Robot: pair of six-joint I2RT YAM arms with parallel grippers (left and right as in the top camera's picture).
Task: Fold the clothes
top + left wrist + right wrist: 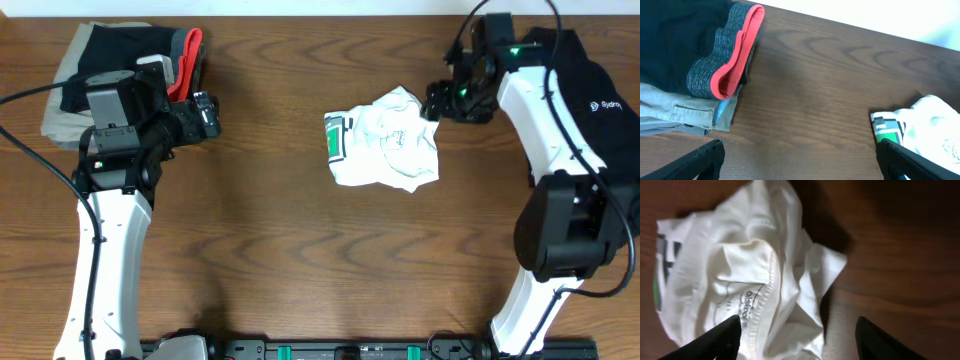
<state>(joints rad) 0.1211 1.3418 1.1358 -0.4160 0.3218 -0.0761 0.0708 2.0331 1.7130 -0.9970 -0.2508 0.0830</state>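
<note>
The white T-shirt (385, 140) lies crumpled in a heap at the table's middle, its green-and-grey graphic on the left side. It also shows in the right wrist view (750, 275) and at the lower right edge of the left wrist view (920, 127). My right gripper (437, 100) is open, just above the shirt's right edge; in its own view the fingers (797, 337) straddle a fold without holding it. My left gripper (207, 115) is open and empty over bare wood to the left of the shirt, its fingers (800, 162) wide apart.
A folded stack of beige, black and grey-red clothes (120, 60) lies at the back left, also in the left wrist view (705, 55). A black top with a white logo (600, 95) lies at the back right behind the right arm.
</note>
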